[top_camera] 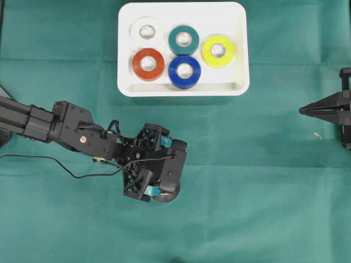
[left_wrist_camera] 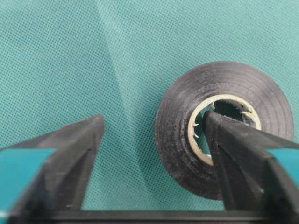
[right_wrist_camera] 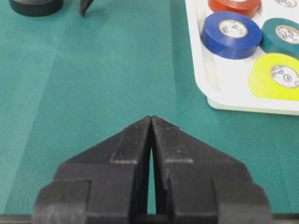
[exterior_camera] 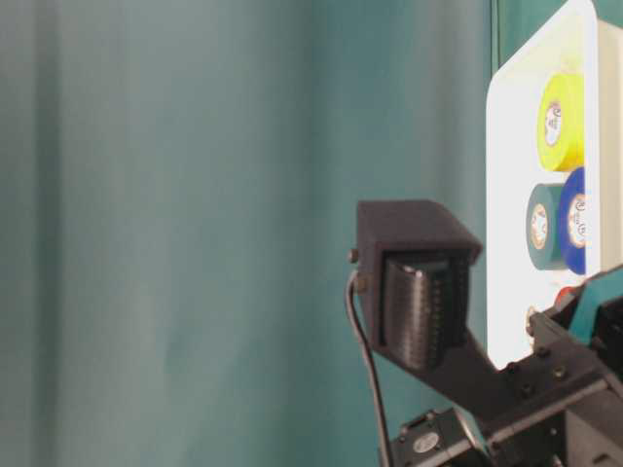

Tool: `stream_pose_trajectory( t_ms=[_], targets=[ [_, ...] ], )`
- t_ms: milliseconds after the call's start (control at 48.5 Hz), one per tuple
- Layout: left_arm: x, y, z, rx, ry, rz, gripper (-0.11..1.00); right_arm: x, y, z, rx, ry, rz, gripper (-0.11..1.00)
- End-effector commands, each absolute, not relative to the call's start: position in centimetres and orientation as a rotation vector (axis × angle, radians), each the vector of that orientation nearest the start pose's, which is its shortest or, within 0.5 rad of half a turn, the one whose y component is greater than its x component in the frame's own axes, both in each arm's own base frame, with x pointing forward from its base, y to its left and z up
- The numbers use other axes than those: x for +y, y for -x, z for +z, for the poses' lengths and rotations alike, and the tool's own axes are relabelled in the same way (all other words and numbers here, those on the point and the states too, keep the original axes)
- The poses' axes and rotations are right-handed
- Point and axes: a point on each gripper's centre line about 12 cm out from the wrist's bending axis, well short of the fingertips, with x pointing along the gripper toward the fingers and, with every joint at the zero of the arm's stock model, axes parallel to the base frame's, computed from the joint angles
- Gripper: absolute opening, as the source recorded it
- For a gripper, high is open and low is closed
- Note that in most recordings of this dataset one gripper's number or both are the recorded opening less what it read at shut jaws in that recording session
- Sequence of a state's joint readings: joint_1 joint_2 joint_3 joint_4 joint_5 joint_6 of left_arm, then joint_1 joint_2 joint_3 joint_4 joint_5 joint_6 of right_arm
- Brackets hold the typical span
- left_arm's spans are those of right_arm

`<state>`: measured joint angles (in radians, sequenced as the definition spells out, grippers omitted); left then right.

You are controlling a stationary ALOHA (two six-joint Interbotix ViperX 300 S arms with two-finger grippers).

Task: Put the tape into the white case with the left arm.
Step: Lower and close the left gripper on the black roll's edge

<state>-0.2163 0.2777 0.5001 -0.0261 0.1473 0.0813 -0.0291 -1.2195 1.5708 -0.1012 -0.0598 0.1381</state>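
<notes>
Left gripper (left_wrist_camera: 154, 135) stands partly open over the black tape roll (left_wrist_camera: 224, 126) lying flat on the green cloth (left_wrist_camera: 93, 56) at lower centre of the overhead view; one finger (left_wrist_camera: 233, 149) sits inside the core, the other outside, clear of the roll. White case (top_camera: 241, 87), top centre, holds five coloured rolls. Right gripper (right_wrist_camera: 151, 122), at right edge, has its jaws together, empty.

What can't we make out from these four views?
- Black tape roll: mostly under the left gripper in the overhead view; cut off by the top edge in the right wrist view.
- Grip: in the left wrist view one finger sits in the core, contact unclear.
- White case: cut off and blurred in the table-level view, with the arm in front.
</notes>
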Motion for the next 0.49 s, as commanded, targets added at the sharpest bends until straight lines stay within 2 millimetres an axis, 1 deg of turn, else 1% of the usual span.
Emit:
stream_pose_trajectory(
  t_ms=[0,124,165,247,350,433,474],
  targets=[
    [-9.3,-41.7,10.5,0.888,-0.150,-0.233,0.71,-0.3,-13.6,15.4,0.273,-0.040,-0.028,-0.09],
    [-9.2,-41.6,10.6,0.886,-0.156,-0.235,0.35,-0.3,-13.6,15.4,0.273,-0.040,-0.028,-0.09],
    [-9.3,-41.6,10.9,0.880,-0.155,-0.235,0.26,-0.3,-13.6,15.5,0.271,-0.040,-0.028,-0.09],
    [-9.3,-41.6,11.4,0.867,-0.154,-0.235,0.25,-0.3,-13.6,15.4,0.275,-0.039,-0.028,-0.09],
    [-9.3,-41.6,12.6,0.840,-0.153,-0.236,0.25,-0.3,-13.6,15.5,0.271,-0.039,-0.028,-0.09],
    [-9.3,-41.7,14.2,0.806,-0.151,-0.236,0.25,-0.3,-13.6,15.4,0.273,-0.040,-0.028,-0.09],
    [-9.3,-41.6,15.3,0.785,-0.149,-0.237,0.25,-0.3,-13.6,15.4,0.273,-0.040,-0.028,-0.09]
  ],
)
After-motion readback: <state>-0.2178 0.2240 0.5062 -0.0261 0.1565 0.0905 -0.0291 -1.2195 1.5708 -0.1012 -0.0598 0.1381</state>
